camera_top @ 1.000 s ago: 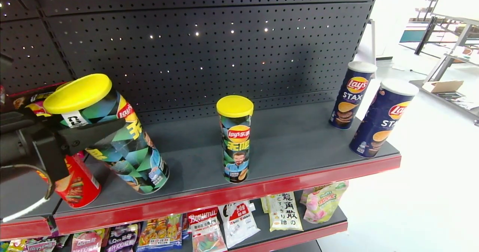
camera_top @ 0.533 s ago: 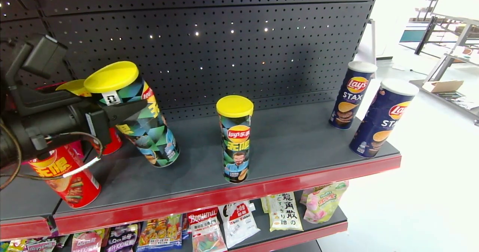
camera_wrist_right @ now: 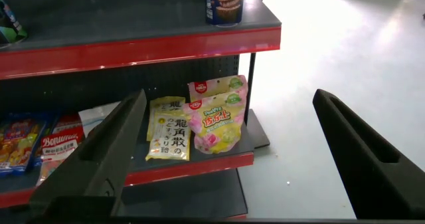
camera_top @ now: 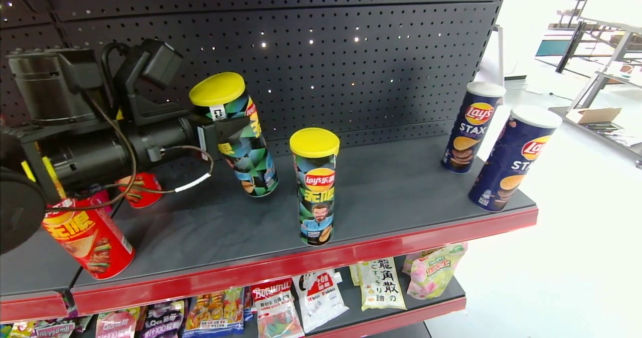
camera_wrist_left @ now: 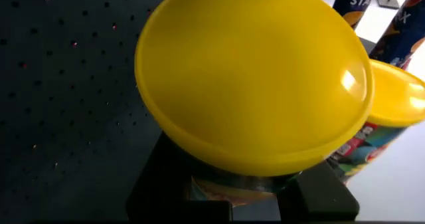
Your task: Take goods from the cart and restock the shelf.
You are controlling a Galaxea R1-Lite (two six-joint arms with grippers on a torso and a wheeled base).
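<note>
My left gripper (camera_top: 226, 127) is shut on a yellow-lidded chip can (camera_top: 241, 137) with a green and black pattern, held tilted over the grey shelf (camera_top: 391, 192) near the pegboard. Its base is at or just above the shelf surface. In the left wrist view the can's yellow lid (camera_wrist_left: 255, 78) sits above the dark fingers (camera_wrist_left: 166, 184). A matching chip can (camera_top: 316, 187) stands upright close by at the shelf front; its lid (camera_wrist_left: 398, 94) shows beyond the held one. My right gripper (camera_wrist_right: 239, 151) is open, low in front of the lower shelf with snack bags (camera_wrist_right: 216, 117).
Two dark blue cans (camera_top: 471, 127) (camera_top: 511, 157) stand at the shelf's right end. A red can (camera_top: 90, 237) stands at the front left, another red can (camera_top: 138, 190) behind it. The red shelf lip (camera_top: 301, 263) runs along the front. Bagged snacks (camera_top: 321, 298) fill the shelf below.
My left arm has carried the patterned can to the right and deeper onto the shelf, from beside the red can to just left of the standing matching can.
</note>
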